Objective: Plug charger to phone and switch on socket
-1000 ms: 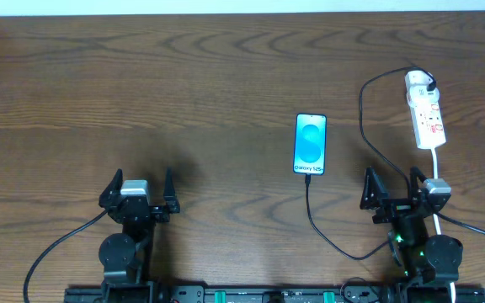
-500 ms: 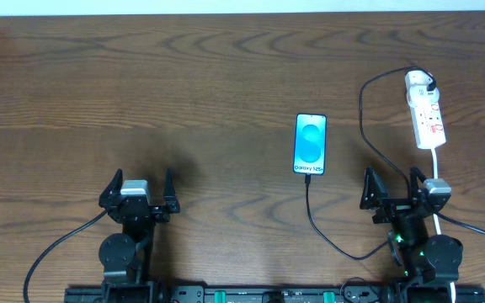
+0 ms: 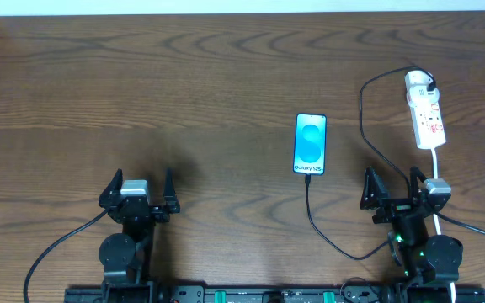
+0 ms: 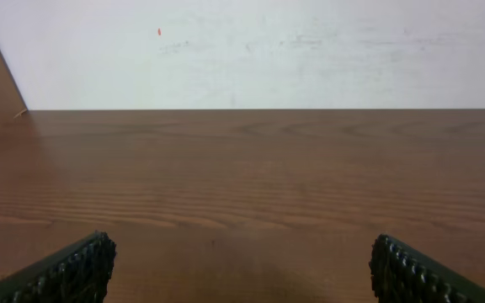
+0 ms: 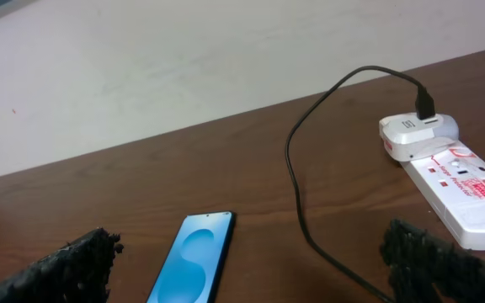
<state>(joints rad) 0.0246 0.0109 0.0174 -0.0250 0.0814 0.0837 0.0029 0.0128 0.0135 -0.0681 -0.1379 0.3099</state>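
**A:** What is shown from overhead?

**B:** A dark brown table (image 3: 226, 76) with wavy wood grain is shown. The phone (image 3: 311, 144), a slim rectangle with a glossy turquoise screen, is laid flat right of centre. The charger (image 3: 363, 135), a thin black cable, is looped from the phone's near end out to the right and up to the far end of the socket (image 3: 426, 114), a narrow white strip with red markings at the right edge. The cable's tip is seen touching the phone; whether it is seated cannot be told.

**A:** And the pincers?

**B:** The left gripper (image 3: 142, 176) and the right gripper (image 3: 391, 177) are parked at the near edge. Both are spread wide, and nothing is held.

**A:** The left wrist view?

**B:** Only bare grained wood and a pale matte wall (image 4: 268, 50) are seen. The ribbed black pads (image 4: 74, 269) are set far apart.

**A:** The right wrist view?

**B:** The phone (image 5: 194, 261) is seen low between the spread fingers. The charger's white block, with a black connector on top, is plugged into the end of the socket (image 5: 466, 194). The cable is arched up and back down towards the phone.
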